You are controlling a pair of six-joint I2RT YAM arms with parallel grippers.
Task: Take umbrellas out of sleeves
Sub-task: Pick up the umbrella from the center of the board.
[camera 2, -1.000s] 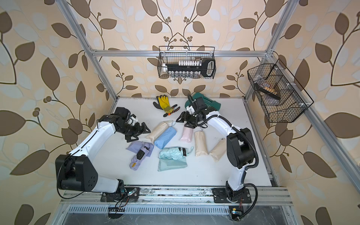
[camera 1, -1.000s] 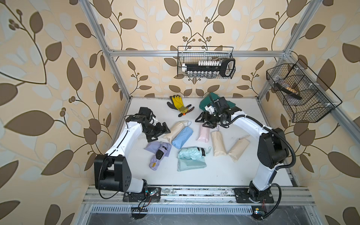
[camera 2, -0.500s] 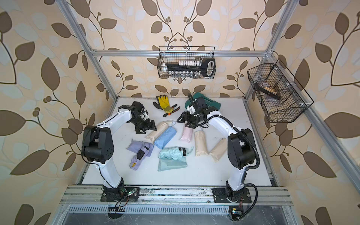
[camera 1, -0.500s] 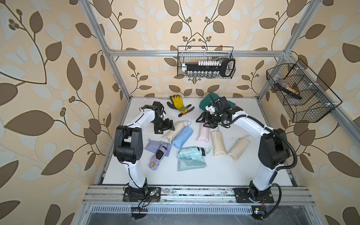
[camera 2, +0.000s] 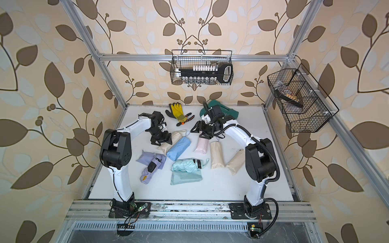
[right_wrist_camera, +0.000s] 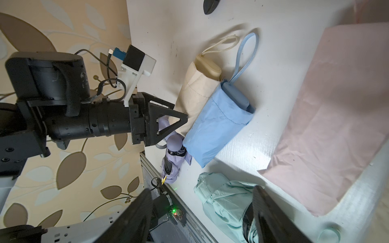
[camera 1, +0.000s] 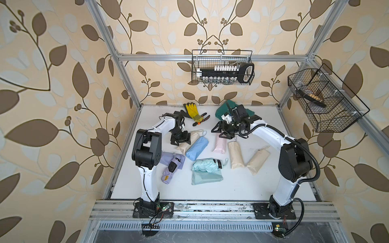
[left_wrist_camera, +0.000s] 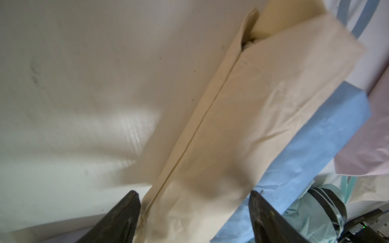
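Read the tabletop [camera 1: 210,193] as a clock face in the top views, with twelve at the back wall. The left hand [camera 1: 181,142] points down at about ten o'clock from the middle, over the closed end of a beige sleeve [camera 1: 194,136]. In the left wrist view its black fingers [left_wrist_camera: 120,221] stand apart on either side of that sleeve without pressing the fabric, so the hand is open and grips nothing. The sleeve lies slanted, its mouth toward one o'clock, with a beige handle [right_wrist_camera: 208,67] poking out. A blue sleeve [camera 1: 197,148] lies against its four o'clock side, and a blue handle [right_wrist_camera: 235,97] shows at its mouth. The right hand [camera 1: 220,134] hangs at twelve o'clock over the far end of a pink sleeve [camera 1: 220,145], its fingers [right_wrist_camera: 134,216] spread wide with nothing between them. At six o'clock a mint umbrella [camera 1: 205,165] lies bare, partly on its mint sleeve [camera 1: 207,178]. At eight o'clock a lilac umbrella [camera 1: 171,171] rests across a lilac sleeve [camera 1: 167,157]. A second beige sleeve [camera 1: 236,155] and a third beige sleeve [camera 1: 257,161] lie side by side around three to four o'clock. Yellow-black gloves [camera 1: 194,113] sit near the back wall at eleven o'clock.
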